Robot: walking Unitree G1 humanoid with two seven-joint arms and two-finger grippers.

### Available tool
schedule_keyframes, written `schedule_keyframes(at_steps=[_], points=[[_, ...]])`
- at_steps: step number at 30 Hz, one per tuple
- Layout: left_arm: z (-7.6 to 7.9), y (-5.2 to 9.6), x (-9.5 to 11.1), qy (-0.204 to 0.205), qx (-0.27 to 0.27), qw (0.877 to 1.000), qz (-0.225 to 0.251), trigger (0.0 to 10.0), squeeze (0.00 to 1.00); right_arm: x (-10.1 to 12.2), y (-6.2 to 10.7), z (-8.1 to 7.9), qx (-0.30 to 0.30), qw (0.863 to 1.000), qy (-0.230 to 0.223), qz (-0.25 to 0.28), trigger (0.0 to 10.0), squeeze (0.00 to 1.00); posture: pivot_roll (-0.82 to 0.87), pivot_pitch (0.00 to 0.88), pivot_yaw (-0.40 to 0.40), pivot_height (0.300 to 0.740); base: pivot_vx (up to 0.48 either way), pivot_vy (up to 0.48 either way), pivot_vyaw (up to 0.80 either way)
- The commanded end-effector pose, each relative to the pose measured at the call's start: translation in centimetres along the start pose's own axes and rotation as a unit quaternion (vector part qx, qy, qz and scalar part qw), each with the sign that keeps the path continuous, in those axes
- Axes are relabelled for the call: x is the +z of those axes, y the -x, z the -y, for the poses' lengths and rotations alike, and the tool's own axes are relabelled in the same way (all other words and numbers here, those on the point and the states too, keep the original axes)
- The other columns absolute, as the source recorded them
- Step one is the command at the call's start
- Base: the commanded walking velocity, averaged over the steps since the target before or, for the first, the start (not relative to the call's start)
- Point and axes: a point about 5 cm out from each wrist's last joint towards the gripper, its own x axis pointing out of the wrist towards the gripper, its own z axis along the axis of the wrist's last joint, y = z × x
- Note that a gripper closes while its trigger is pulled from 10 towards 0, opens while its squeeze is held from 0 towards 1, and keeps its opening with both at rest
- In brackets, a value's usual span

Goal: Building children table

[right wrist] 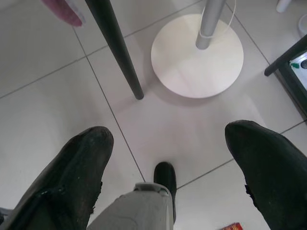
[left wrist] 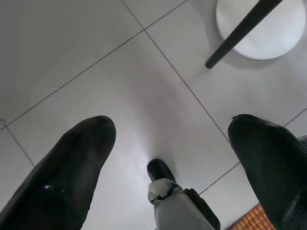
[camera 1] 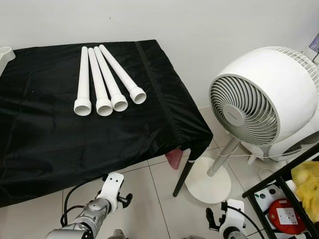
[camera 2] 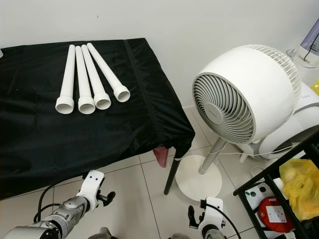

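Note:
Several white tubular table legs lie side by side on a table under a black cloth, their flared open ends facing me. Both arms hang low in front of the table, well below its top. My left arm is at the lower left, and its gripper is open over bare floor tiles with nothing between its fingers. My right arm is at the lower right, and its gripper is also open and empty above the tiles.
A large white pedestal fan stands right of the table, its round base beside the black table leg. A black shelf with a yellow bag is at the far right. A pink thing hangs under the table corner.

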Motion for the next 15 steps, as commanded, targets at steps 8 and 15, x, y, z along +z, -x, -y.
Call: schedule_keyframes(at_steps=[8,15], points=[[-0.21,0.07,-0.09,-0.016,-0.004,1.0,-0.007,10.0,0.0,-0.78,0.33,0.34,-0.015,1.0,-0.017,-0.017,10.0,0.0,0.0,0.0,-0.041,0.74,0.0,0.0,0.0],[-0.37,0.13,-0.22,-0.008,0.003,1.0,-0.007,10.0,0.0,-0.52,0.17,0.21,-0.009,1.0,-0.011,-0.014,10.0,0.0,0.0,0.0,-0.049,0.74,0.0,0.0,0.0]])
